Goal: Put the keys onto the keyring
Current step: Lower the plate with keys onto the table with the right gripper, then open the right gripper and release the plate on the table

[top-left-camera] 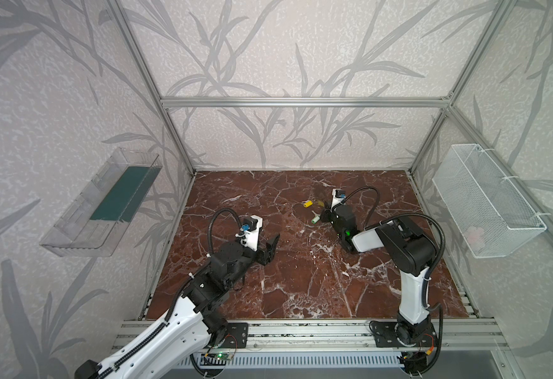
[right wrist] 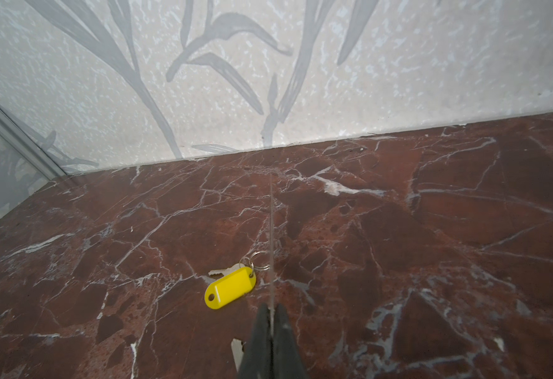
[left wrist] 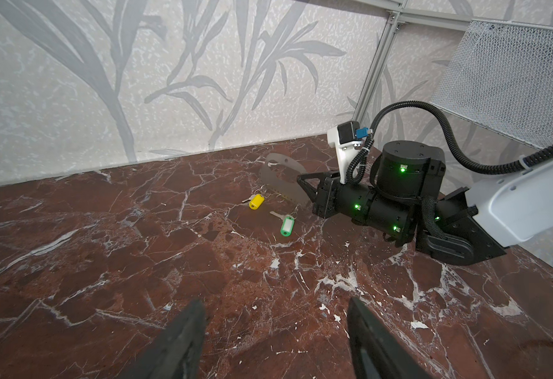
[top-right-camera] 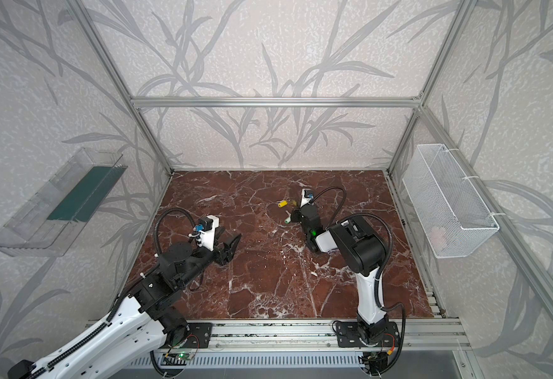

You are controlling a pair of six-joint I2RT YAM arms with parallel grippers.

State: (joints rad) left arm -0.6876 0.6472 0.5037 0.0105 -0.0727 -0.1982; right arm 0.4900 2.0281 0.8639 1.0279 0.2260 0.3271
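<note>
Left wrist view: right gripper (left wrist: 304,190) pinches the keyring (left wrist: 280,177) upright on edge, right of centre, its long axis running far-left. Yellow-tagged key (left wrist: 256,200) and green-tagged key (left wrist: 286,225) lie beside it; whether their rings are threaded is unclear. Left gripper (left wrist: 275,341) gapes wide, empty.

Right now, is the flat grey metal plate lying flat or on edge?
On edge: the shut right tool pinches the plate upright.

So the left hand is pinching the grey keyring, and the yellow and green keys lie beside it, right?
No: the right hand pinches the keyring, as the left wrist view shows; the left hand is open. The yellow key and green key lie beside it.
</note>
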